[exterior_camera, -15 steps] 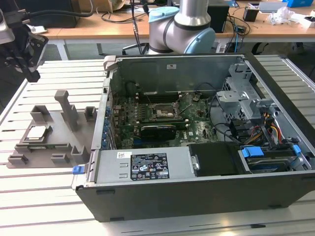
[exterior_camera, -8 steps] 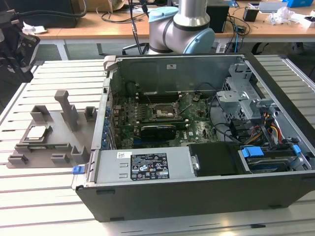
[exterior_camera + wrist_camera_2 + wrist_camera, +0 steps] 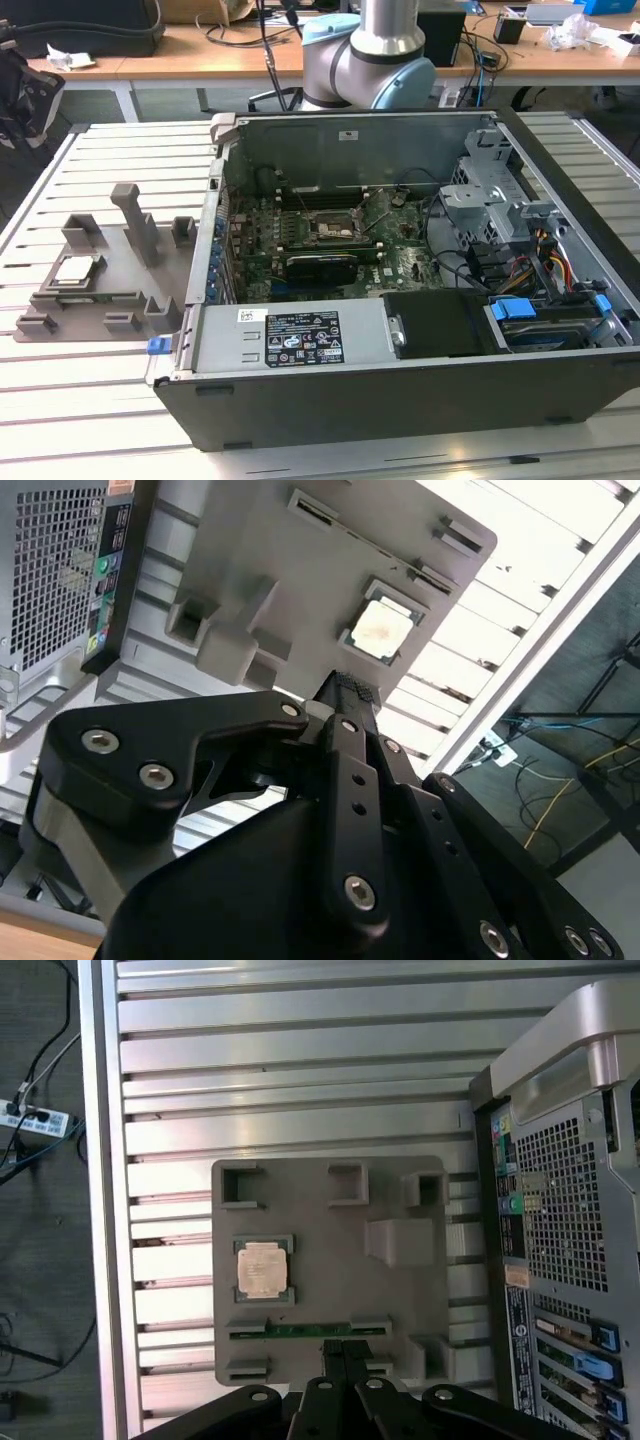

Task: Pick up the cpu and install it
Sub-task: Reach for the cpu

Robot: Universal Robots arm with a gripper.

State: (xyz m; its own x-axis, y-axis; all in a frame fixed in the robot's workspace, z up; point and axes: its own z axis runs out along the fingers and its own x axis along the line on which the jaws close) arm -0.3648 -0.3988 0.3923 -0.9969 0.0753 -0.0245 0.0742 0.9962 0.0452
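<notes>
The cpu (image 3: 77,270) lies flat in a square pocket of the grey fixture tray (image 3: 118,285). The tray is set on the slatted metal table (image 3: 100,410) at the exterior view's left, just beside the open computer case (image 3: 400,410). In that view the case interior is laid bare. The motherboard socket (image 3: 330,228) is found near its middle, well apart from the cpu. The power supply (image 3: 300,338) runs along the near wall, and the robot arm (image 3: 370,50) rises behind the far wall. A tall post (image 3: 135,215) of the tray stands near the chip.

In the first wrist view the fixture tray (image 3: 330,1260) is looked down upon. The cpu (image 3: 263,1268) is shown with its pale metal top upward, apart from the gripper (image 3: 334,1346). The gripper's two fingers are pressed together with nothing held between them. Their tips are seen just beside a thin green board (image 3: 300,1329) held in a slot at the tray's edge. The tray is bordered on one side by the case's perforated rear panel (image 3: 560,1210). On the other side bare slats run to the table edge, beyond which cables (image 3: 30,1120) lie on the floor.

In the second wrist view the gripper (image 3: 350,687) is seen from behind. Open space is left between its tip and the cpu (image 3: 385,630).
</notes>
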